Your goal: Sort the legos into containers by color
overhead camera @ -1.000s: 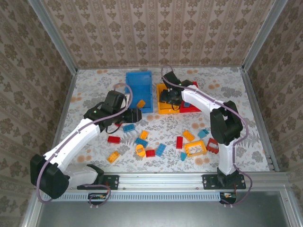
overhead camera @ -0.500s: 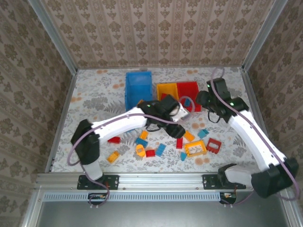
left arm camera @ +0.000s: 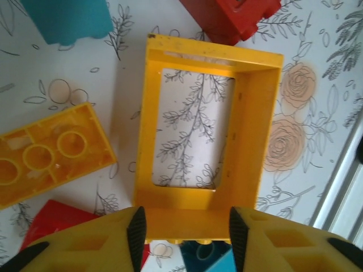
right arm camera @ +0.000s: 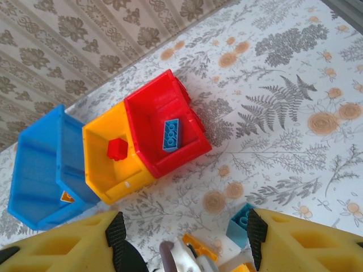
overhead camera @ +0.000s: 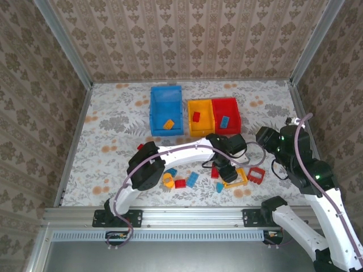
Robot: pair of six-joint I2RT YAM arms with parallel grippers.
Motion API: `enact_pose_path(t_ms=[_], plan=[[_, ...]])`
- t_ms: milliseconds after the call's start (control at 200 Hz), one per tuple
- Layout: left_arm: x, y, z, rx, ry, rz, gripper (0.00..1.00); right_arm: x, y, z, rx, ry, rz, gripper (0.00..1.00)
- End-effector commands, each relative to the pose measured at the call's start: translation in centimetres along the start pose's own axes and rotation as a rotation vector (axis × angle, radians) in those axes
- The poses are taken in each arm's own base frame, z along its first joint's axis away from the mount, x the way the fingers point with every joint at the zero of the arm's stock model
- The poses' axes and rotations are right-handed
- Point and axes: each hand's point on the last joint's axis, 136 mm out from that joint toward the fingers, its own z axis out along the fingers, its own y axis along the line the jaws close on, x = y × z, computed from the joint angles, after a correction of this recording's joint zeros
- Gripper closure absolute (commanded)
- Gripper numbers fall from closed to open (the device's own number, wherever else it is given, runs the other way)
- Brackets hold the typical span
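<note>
My left gripper (left arm camera: 186,229) hangs over the near short end of the yellow window frame (left arm camera: 146,130). Its jaws stand partly apart, one fingertip at each corner of that end. I cannot tell whether the pads touch the plastic, and nothing is clamped. The frame lies flat on the flowered table (overhead camera: 113,130), with an upturned yellow brick (left arm camera: 45,158) just beside its long side and a red block (left arm camera: 232,17) at its far end. From above, my left arm (overhead camera: 181,150) stretches across the loose legos toward the right side of the table. A red window frame (overhead camera: 256,175) lies close to the yellow one. My right gripper (right arm camera: 184,226) is raised well above the table, its jaws spread wide and holding nothing. Its camera looks down on the three containers standing side by side against one another. The blue bin (right arm camera: 39,170) holds an orange piece (right arm camera: 67,196), the yellow bin (right arm camera: 105,170) holds a small red brick (right arm camera: 117,149), and the red bin (right arm camera: 187,144) holds a blue brick (right arm camera: 170,134).
</note>
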Motion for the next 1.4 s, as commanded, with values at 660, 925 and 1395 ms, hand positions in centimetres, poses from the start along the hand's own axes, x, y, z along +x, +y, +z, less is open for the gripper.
enact_pose_path(t_ms=[660, 925, 1395], plan=[[0.1, 2.5, 3.4, -0.124, 0.084, 0.013, 0.72, 1.5, 0.3, 1.0, 0.000, 0.078, 0.003, 0.39], [-0.5, 2.4, 2.7, -0.133, 0.049, 0.015, 0.95, 1.5, 0.5, 1.3, -0.002, 0.080, 0.003, 0.43], [-2.9, 4.8, -7.2, -0.244, -0.192, -0.134, 1.00, -0.3, 2.0, 1.4, -0.030, 0.048, -0.031, 0.43]])
